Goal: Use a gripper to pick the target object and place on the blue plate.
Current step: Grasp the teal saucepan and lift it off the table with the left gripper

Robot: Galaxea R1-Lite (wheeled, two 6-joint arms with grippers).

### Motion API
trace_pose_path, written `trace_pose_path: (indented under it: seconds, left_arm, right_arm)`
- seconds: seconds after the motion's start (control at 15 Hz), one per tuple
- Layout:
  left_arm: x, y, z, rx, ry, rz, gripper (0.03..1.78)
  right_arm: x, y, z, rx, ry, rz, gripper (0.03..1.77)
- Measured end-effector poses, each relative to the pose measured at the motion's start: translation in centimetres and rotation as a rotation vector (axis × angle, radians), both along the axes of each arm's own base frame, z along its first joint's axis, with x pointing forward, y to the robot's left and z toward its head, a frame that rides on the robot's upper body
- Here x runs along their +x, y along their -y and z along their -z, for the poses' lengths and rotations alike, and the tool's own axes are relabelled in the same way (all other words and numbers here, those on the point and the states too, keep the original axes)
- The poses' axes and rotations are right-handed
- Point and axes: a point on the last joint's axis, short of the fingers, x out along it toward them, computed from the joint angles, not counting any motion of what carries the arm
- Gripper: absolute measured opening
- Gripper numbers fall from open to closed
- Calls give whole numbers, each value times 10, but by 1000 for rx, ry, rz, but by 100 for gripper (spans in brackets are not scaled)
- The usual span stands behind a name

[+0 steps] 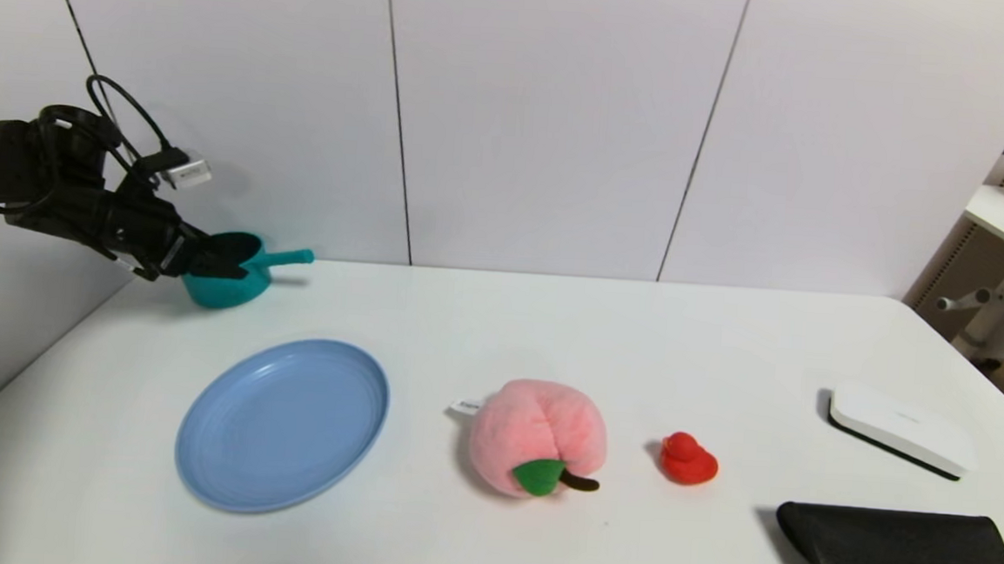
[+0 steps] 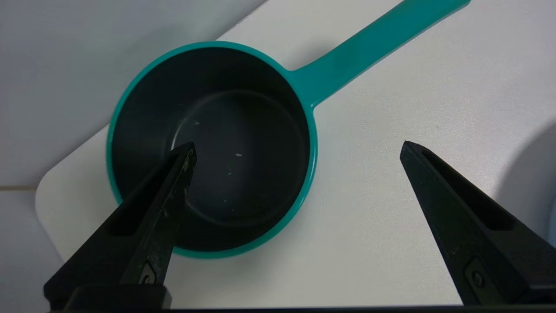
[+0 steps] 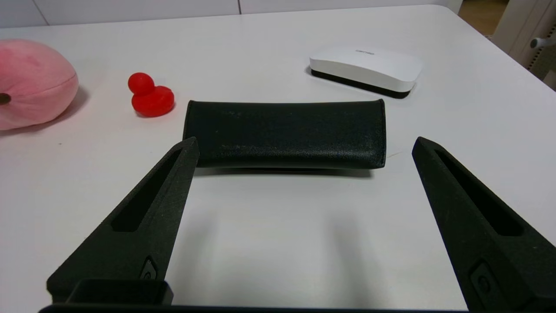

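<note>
The teal saucepan (image 1: 224, 291) stands upright at the table's far left corner, close to the wall, its handle (image 1: 290, 258) pointing right. My left gripper (image 1: 222, 267) hangs open at the pan. In the left wrist view one finger (image 2: 173, 182) reaches over the dark inside of the saucepan (image 2: 243, 143), and the other finger (image 2: 438, 191) is outside it over bare table, so the pan's near wall lies between them. The blue plate (image 1: 282, 424) lies empty in front of the pan. My right gripper (image 3: 305, 141) is open over the table near a black case, out of the head view.
A pink plush peach (image 1: 536, 437) and a red toy duck (image 1: 687, 459) sit right of the plate. A black case (image 1: 899, 555) and a white box (image 1: 898, 428) lie at the right. The table's left edge and the back wall are close to the pan.
</note>
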Motion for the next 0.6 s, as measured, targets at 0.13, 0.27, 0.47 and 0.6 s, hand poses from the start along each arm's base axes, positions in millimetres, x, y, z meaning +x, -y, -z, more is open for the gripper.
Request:
trace_pose_path:
  seconds: [0.13,0.27,0.47,0.6]
  left_arm:
    - [6,6,7,1,-11,19,169]
    - [11,9,12,0,-18,28,169]
    - [18,10,17,3,-12,31,169]
    - [20,9,22,6,-22,25,169]
  right_arm:
    - [0,0,0,0,0,0,170]
    - [0,0,0,0,0,0,170]
    - [0,0,0,0,0,0,170]
    - [0,0,0,0,0,0,170]
